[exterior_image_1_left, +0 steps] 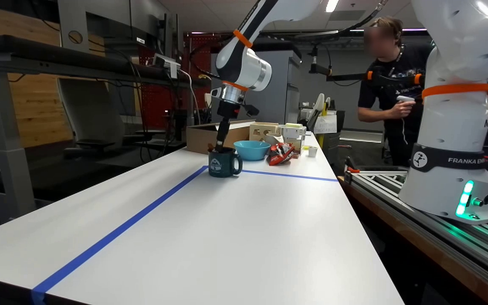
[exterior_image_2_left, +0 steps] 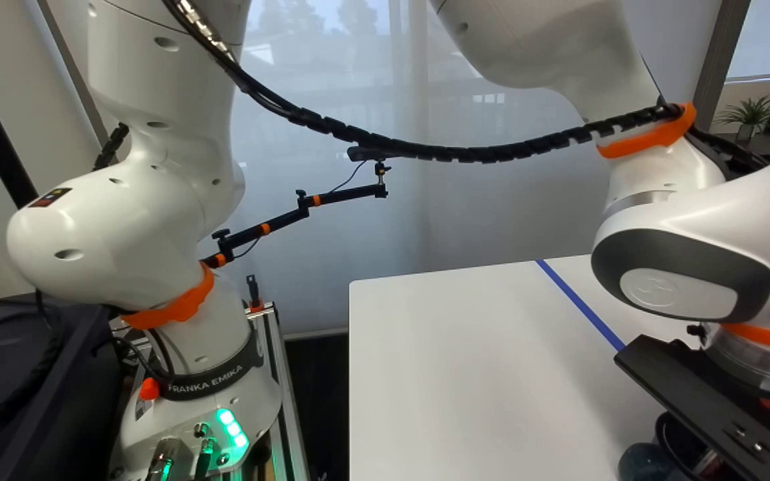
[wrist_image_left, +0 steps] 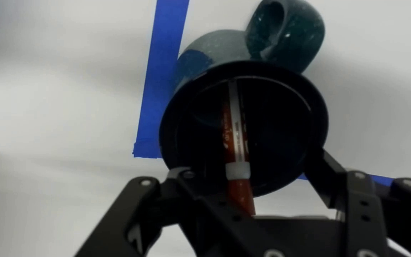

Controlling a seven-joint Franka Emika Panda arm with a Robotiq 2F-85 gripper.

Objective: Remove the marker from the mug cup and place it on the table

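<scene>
Your gripper [wrist_image_left: 253, 171] is at the mouth of the mug [exterior_image_1_left: 220, 167]; in an exterior view the ends of its fingers [wrist_image_left: 325, 182] reach to the rim. In the wrist view the fingers stand wide apart. Between them is the marker [wrist_image_left: 237, 146], much nearer to the finger at the left of that view. Whether this finger touches it, I cannot tell.

The marker is in the mug and it leans. Its lower part is inside, toward the side of the handle [wrist_image_left: 294, 39], and its cap [wrist_image_left: 242, 192] passes over the opposite rim. You see a thin body of dark brownish red. Along it runs a pale, silvery stripe with print too small to read, and lighter letters are on the red part beside it. Then comes a whitish ring [wrist_image_left: 238, 170], and after it the cap, of a clearer red. The dark finger covers one edge of the cap, so its full shape is hard to tell. In an exterior view you find only a small reddish end above the rim, just beside the gripper.

The mug is squat and dark blue-green, with a nearly black inside and a pale picture on its outer wall. It stands upright on the white table [exterior_image_1_left: 227, 237], at the corner of the blue tape [wrist_image_left: 160, 78]. In an exterior view a black bar [exterior_image_2_left: 706, 401] on the wrist hides part of it. Farther along the table are a light blue bowl [exterior_image_1_left: 252, 151], a red packet [exterior_image_1_left: 280, 154] and a brown box [exterior_image_1_left: 197, 138].
</scene>
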